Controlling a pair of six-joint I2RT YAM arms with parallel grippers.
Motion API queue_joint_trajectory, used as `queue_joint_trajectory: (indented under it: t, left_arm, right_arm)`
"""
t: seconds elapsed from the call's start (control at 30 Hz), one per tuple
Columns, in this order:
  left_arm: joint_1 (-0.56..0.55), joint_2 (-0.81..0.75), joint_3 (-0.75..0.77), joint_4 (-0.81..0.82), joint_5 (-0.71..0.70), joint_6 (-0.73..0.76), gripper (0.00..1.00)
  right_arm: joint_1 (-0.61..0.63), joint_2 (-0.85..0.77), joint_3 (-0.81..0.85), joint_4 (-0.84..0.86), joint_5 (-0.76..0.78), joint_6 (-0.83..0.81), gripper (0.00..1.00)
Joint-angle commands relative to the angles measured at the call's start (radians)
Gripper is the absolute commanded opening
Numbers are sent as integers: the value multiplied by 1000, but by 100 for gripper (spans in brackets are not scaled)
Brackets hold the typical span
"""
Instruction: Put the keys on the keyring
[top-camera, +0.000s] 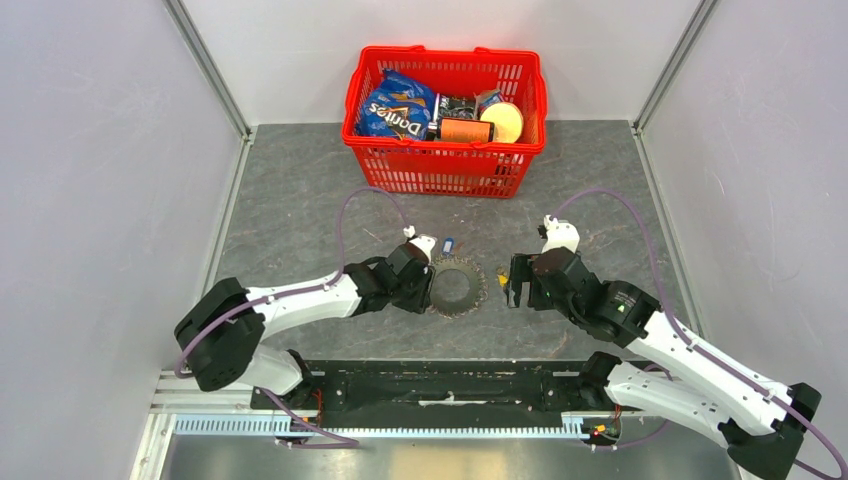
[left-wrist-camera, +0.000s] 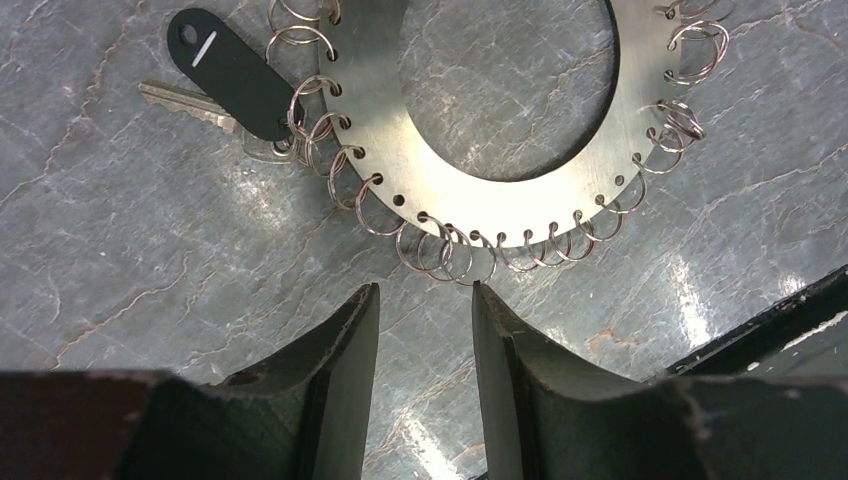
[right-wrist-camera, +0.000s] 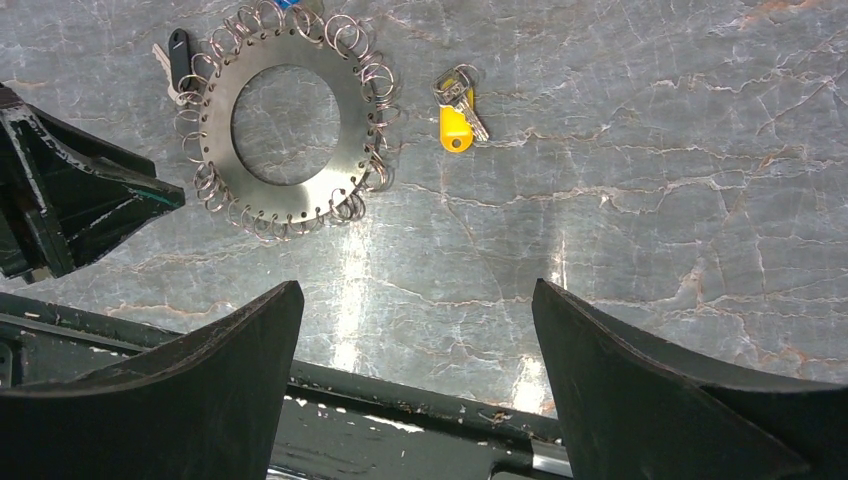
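Lining up on the near rim of the keyring, with nothing threaded yet.

Hovering just short of the split rings, left gripper half apart and empty, right gripper spread wide and empty too. Best to pin the disc by its bare steel, not by the loops, leaving one split ring free for prising, then bring the yellow key in by its plastic head. Counted:
- One perforated steel keyring, flat on the table between both arms.
- One yellow key near its right side.
- One blue key just beyond its far edge.
- One black-tagged key against its left edge.
- Split rings too crowded to count.
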Motion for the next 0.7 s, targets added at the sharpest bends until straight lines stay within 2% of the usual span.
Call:
queue_joint_trajectory:
  t: [0.0, 0.37, 0.5, 0.67]
  left_arm:
    - [3, 25, 60, 42, 1, 42, 46]
    - [1, 96, 179, 94, 95, 48, 46]
    - [1, 157, 236, 145, 188, 79, 47]
    - [3, 259, 326, 168, 240, 118, 48]
  right_arm:
    - [-1, -9, -1, 32, 1, 12, 93]
    - [-1, 70, 2, 46, 57, 47, 89]
    - [-1, 56, -13, 65, 48, 69, 88]
    - [-1, 7, -40, 41, 53, 91, 87]
